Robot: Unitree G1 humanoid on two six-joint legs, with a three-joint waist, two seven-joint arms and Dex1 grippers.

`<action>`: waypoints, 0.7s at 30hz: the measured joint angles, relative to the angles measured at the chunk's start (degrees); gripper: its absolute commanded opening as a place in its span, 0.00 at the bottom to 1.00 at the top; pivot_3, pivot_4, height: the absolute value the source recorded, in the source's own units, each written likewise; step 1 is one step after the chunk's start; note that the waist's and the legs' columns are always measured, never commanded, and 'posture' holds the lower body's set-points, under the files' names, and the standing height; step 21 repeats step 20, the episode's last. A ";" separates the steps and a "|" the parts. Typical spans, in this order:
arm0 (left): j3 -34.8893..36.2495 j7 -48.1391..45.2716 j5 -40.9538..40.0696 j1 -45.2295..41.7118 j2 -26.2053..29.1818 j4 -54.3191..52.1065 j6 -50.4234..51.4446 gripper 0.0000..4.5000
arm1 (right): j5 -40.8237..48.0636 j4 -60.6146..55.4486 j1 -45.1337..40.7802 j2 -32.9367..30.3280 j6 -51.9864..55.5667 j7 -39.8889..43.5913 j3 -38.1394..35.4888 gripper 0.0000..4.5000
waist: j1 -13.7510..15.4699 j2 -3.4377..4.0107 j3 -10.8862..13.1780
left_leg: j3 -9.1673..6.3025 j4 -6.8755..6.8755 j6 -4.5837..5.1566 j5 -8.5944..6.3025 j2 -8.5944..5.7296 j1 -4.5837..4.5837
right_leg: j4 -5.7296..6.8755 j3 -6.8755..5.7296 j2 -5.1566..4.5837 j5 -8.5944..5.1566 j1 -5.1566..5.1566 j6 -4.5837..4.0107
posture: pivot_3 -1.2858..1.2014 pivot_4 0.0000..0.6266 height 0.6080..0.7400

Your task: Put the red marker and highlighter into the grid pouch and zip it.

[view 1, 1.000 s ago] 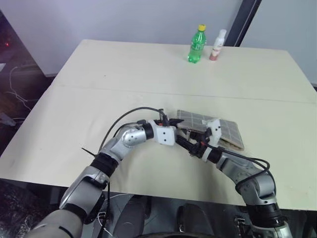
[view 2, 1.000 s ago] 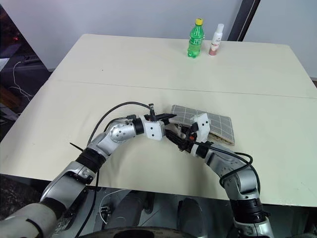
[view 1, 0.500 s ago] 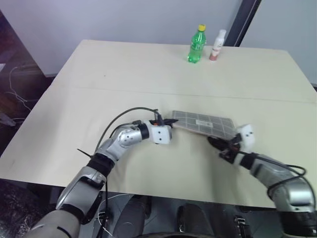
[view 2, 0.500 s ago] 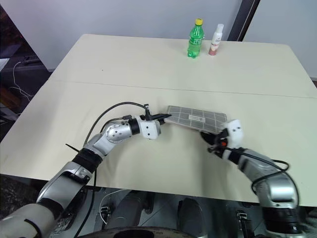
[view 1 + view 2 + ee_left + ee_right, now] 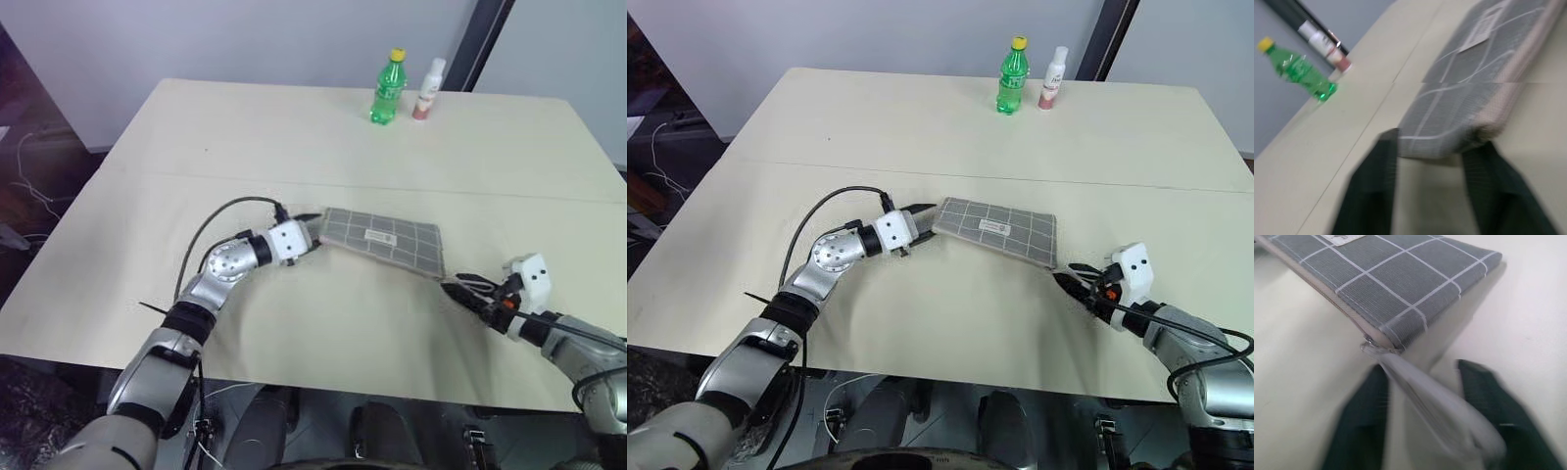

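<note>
The grid pouch (image 5: pixel 382 240) lies flat on the table, grey with white lines and a small white label up. At its left end my left gripper (image 5: pixel 313 227) stands open, black fingers (image 5: pixel 1371 191) spread on either side of the pouch's corner. My right gripper (image 5: pixel 458 286) is just off the pouch's right end, also open. The pale zipper pull tab (image 5: pixel 1425 396) trails from the pouch corner between its fingers (image 5: pixel 1359 426). The zipper edge (image 5: pixel 1327 293) looks closed along its length. The red marker and the highlighter are hidden from view.
A green bottle with a yellow cap (image 5: pixel 389 88) and a white bottle with a pink band (image 5: pixel 429 88) stand at the table's far edge. The cream table (image 5: pixel 245 147) stretches wide around the pouch, and its near edge runs close under both arms.
My right gripper swept right along the pouch's near edge to beyond its right end. The pouch and my left gripper shifted left. Both grippers have opened.
</note>
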 measured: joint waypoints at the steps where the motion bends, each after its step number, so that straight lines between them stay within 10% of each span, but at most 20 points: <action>1: 0.61 -0.58 -0.62 0.60 0.15 -1.03 0.62 0.86 | 0.03 -0.90 1.12 -0.66 -0.25 1.10 -0.37 0.85 | 0.00 0.00 0.00 | 0.00 0.00 0.01 -0.01 0.00 0.00 | 0.00 0.00 0.00 0.00 0.00 0.00 | 0.52 0.24 1.00; 3: 1.92 -2.59 -2.92 2.70 2.09 -3.95 2.30 0.87 | 0.07 -4.48 5.14 -4.41 -0.46 4.69 -1.04 0.99 | 0.01 0.01 0.01 | 0.00 0.00 0.03 -0.03 0.01 0.00 | -0.02 0.00 0.01 0.00 0.02 0.00 | 0.52 0.24 1.00; 21: 17.88 -10.84 -22.52 15.68 12.73 -23.39 27.10 0.87 | 0.17 -14.46 9.90 -6.26 -3.00 9.13 -5.20 0.99 | 0.06 0.04 -0.01 | 0.00 -0.04 0.03 -0.05 0.06 0.00 | -0.25 0.14 -0.06 -0.12 0.06 -0.24 | 0.52 0.24 1.00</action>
